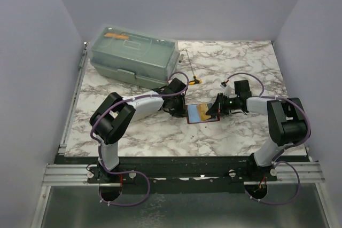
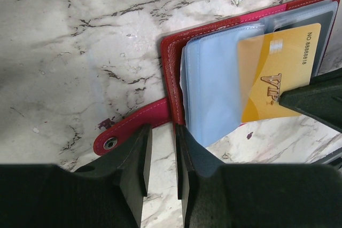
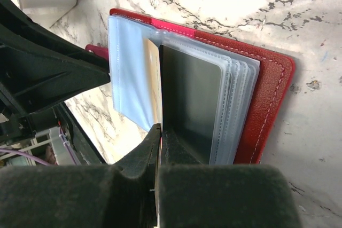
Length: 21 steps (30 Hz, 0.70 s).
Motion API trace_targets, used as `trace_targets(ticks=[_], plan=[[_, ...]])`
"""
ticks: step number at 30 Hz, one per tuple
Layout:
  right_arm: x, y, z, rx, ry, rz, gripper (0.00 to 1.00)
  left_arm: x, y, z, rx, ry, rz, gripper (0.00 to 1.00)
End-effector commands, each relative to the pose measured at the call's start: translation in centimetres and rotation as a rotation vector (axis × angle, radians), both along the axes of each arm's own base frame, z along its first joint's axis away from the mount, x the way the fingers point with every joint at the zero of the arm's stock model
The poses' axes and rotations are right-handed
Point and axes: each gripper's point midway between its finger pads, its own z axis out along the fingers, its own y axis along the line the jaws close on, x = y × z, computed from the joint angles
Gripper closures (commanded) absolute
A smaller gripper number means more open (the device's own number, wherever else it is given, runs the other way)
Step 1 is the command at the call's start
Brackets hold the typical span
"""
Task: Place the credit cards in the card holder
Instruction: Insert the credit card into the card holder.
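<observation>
The red card holder point(image 1: 204, 122) lies open on the marble table between both grippers, its clear sleeves fanned out point(image 2: 214, 89). My right gripper point(image 3: 160, 129) is shut on a gold card point(image 2: 278, 73) marked VIP. The card stands partly inside a sleeve and shows edge-on in the right wrist view point(image 3: 154, 78). A dark blue-grey card point(image 3: 189, 100) sits in a sleeve right beside it. My left gripper point(image 2: 163, 132) is narrowly open. Its fingertips are at the holder's near edge point(image 2: 171, 57), beside the snap strap point(image 2: 128, 129), with table showing between them.
A grey-green plastic box point(image 1: 133, 54) stands at the back left. A thin tool with a yellow and black handle point(image 1: 193, 78) and a small white object point(image 1: 224, 85) lie behind the holder. Walls close in the table on three sides.
</observation>
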Motion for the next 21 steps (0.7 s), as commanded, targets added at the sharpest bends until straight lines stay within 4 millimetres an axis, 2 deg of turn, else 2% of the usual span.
trace_targets(ticks=[1, 8, 13, 17, 21], plan=[[0.9, -0.7, -1.4, -0.055, -0.015, -0.025, 1.00, -0.6, 1.1, -2.4, 0.077, 0.023, 0.002, 0.71], [1.7, -1.1, -1.5, -0.092, -0.030, -0.031, 1.00, -0.6, 1.1, -2.5, 0.080, 0.021, -0.002, 0.71], [1.3, -1.0, -1.9, -0.086, -0.007, -0.025, 1.00, -0.6, 1.1, -2.3, 0.075, 0.021, -0.002, 0.72], [0.2, -0.3, -1.5, -0.022, 0.036, -0.036, 0.99, -0.7, 0.9, -2.2, 0.065, 0.028, 0.000, 0.72], [-0.2, 0.6, -0.6, 0.072, 0.036, -0.076, 0.94, -0.8, 0.7, -2.2, 0.060, 0.031, 0.000, 0.74]])
